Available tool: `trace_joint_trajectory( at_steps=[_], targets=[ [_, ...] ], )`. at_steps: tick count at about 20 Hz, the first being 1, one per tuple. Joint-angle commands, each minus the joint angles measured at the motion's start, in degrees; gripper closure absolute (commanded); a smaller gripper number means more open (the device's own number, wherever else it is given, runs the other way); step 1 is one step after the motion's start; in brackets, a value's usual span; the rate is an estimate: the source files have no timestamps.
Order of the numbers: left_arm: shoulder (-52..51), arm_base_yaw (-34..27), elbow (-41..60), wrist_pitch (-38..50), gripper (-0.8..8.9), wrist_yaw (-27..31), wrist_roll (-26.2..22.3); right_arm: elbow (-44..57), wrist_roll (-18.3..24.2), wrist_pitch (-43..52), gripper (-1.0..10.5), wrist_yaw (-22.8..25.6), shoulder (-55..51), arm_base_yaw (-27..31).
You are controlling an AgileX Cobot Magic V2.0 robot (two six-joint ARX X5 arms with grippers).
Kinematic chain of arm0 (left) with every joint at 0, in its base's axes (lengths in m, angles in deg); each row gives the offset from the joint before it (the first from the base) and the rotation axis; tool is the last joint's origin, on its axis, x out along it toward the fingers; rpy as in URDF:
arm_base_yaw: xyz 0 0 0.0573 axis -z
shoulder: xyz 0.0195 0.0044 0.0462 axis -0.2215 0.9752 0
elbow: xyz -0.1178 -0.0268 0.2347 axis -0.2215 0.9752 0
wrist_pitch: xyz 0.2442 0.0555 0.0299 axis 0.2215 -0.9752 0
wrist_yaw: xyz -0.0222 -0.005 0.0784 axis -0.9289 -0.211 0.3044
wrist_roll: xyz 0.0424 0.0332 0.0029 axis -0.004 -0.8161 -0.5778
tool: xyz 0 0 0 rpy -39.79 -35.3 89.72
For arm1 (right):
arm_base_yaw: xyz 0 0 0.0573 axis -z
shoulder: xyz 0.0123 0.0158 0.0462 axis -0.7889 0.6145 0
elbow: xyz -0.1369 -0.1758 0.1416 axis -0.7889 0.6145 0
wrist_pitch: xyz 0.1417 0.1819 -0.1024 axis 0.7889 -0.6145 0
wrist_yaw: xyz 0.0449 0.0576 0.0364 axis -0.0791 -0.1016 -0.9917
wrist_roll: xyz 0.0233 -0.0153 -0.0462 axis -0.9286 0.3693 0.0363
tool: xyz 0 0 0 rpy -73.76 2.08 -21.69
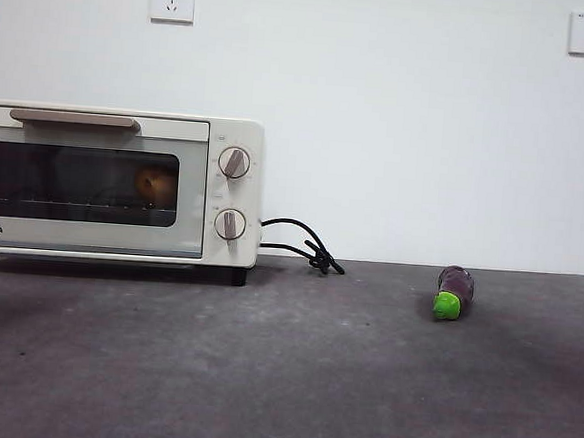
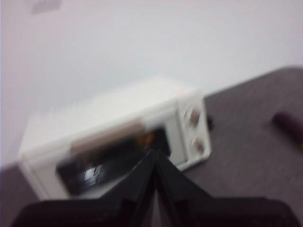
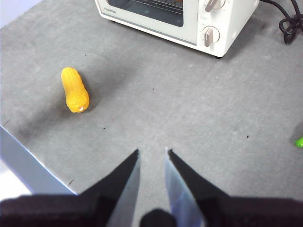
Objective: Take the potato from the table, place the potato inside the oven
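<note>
- We see the potato (image 1: pixel 155 183) behind the dark glass of the oven (image 1: pixel 114 185), resting on the wire rack toward the knob side. The door looks shut, so we judge the task to be essentially done.
- The oven stands on the table (image 1: pixel 291 369) near the wall, its cord (image 1: pixel 305 246) trailing out beside it.
- A small eggplant (image 1: pixel 454 292) lies well apart from the oven, and a yellow squash lies in front of it. Neither belongs to the task, which would explain why they sit untouched.
- Our left gripper (image 2: pixel 155 158) hangs above the table, aimed at the oven front, its jaws pressed together on nothing.
- Our right gripper (image 3: pixel 152 158) hovers high over bare table, its jaws slightly parted and empty.
</note>
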Motion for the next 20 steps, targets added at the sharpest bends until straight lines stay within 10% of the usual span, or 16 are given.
trace_joint_trajectory(
  at_steps=[1,20],
  targets=[
    [-3.19,-1.49,5.16,1.66,8.18,3.04,1.62,0.17,-0.55,0.26,8.5,0.24,-0.04,-0.04],
    [-17.66,-7.58,28.65,3.87,8.17,7.21,5.22,0.17,-0.55,0.28,8.5,0.24,-0.04,-0.04]
  ],
)
